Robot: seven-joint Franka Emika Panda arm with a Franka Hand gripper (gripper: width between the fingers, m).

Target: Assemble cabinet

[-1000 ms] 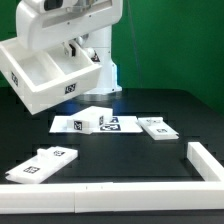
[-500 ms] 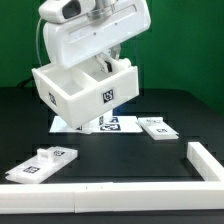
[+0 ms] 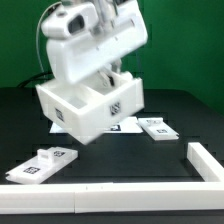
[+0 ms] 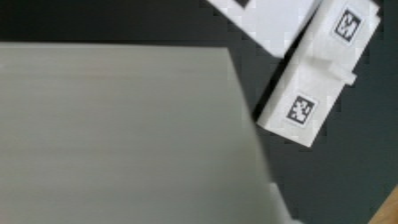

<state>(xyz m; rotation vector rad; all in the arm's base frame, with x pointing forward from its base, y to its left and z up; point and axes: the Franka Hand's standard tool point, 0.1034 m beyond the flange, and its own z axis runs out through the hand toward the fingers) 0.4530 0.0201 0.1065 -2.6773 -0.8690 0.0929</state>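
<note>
**Cabinet body aloft, tilted over the table**

The robot arm (image 3: 95,35) hangs over the scene, and the cabinet body (image 3: 90,110) is clear of the black table (image 3: 150,155), tipped on a slant with its open side up. The gripper (image 3: 116,74) reaches into the box, pinched tight on one of its walls. The marker board (image 3: 125,127) peeks out beneath. A flat panel (image 3: 157,127) lies just beside that board on the exterior view's right. A second panel (image 3: 45,163) sits near the long white rail (image 3: 110,195). In the wrist view, a pale wall of the box fills the shot, with a tagged panel (image 4: 317,75) beyond it.
</note>
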